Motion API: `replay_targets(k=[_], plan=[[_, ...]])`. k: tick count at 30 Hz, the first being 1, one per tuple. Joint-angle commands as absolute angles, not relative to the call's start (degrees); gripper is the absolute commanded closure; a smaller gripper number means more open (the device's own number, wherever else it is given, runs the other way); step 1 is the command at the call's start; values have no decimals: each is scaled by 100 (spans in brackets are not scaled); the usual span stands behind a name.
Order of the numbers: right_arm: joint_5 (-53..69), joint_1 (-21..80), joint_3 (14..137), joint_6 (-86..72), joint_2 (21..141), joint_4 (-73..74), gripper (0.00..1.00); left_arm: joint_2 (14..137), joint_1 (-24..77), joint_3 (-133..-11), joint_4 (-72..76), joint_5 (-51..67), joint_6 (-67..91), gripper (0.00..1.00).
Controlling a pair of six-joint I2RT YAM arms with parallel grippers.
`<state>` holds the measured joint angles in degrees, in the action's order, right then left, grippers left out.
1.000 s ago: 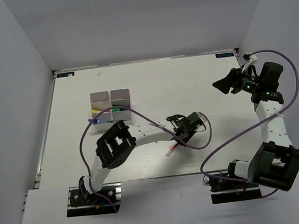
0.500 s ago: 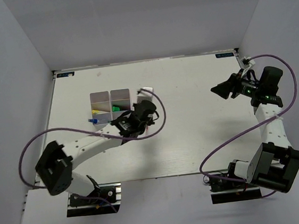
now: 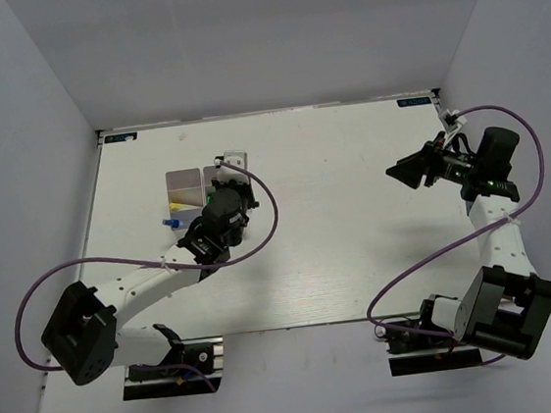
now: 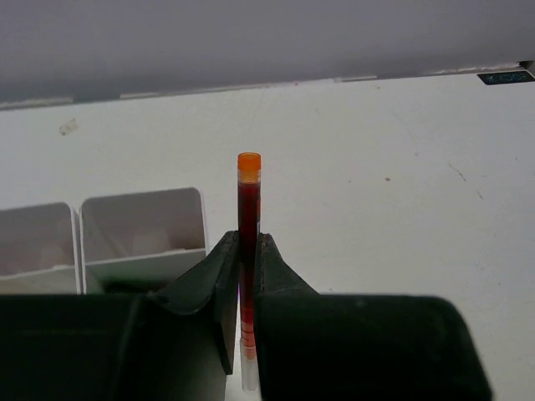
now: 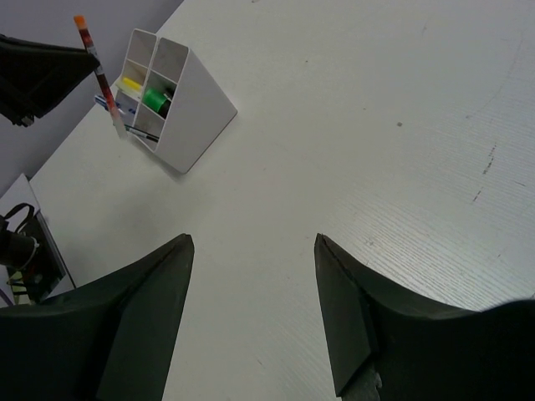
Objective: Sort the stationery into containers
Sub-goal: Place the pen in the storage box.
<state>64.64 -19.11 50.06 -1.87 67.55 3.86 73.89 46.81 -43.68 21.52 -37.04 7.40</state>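
"Top external cam first: what had changed?"

"L arm. A sec before, it was bent over mid-table w/ its fingers down at a red-ended pen. Half a sec before, it had swung toward the tray's right side. At this moment the left gripper (image 3: 226,192) sat over the right half of the white tray (image 3: 183,182), hiding those compartments."

"Holding anything?"

"Yes. Left wrist cam showed the jaws clamped on the red pen (image 4: 248,209), orange cap pointing toward the top of the frame, w/ two compartments at mid-left. Pickup and carry looked done, the release wasn't. The pen was not yet in a slot — couldn't tell which one it was aimed at."

"R side?"

"Hardly shifted. It sat at the right edge of the top view, and the right gripper (image 5: 255,244) had its jaws apart w/ nothing between them."

"Tray contents?"

"Right wrist cam, upper left of frame — a yellow item (image 5: 131,83) in one slot and the green highlighter (image 5: 153,98) in the slot next to it. A blue-capped tube (image 5: 104,102) and a dark pen (image 5: 142,132) poked out on the tray's lower-left side. The upper slots looked bare, but they were too small to tell for sure."
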Motion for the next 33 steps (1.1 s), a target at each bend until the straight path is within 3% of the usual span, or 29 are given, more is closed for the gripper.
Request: replay_targets(k=[1,13,27,32,33], plan=[[6636,-1925,4983,-35,6662,307,34,7251,4370,-4298,2927,-2893,18,100],[6759,-1951,4948,211,6776,422,33,7567,3306,-3833,3243,-1013,-378,100],[6891,-1960,4957,290,6926,483,33,7690,3024,-3234,3683,-782,-272,100],[6970,-1960,4948,290,6926,484,32,7752,3023,-2998,3963,-923,-272,87],[6978,-1951,4957,316,6934,518,32,7752,3023,-2997,3964,-923,-272,74]])
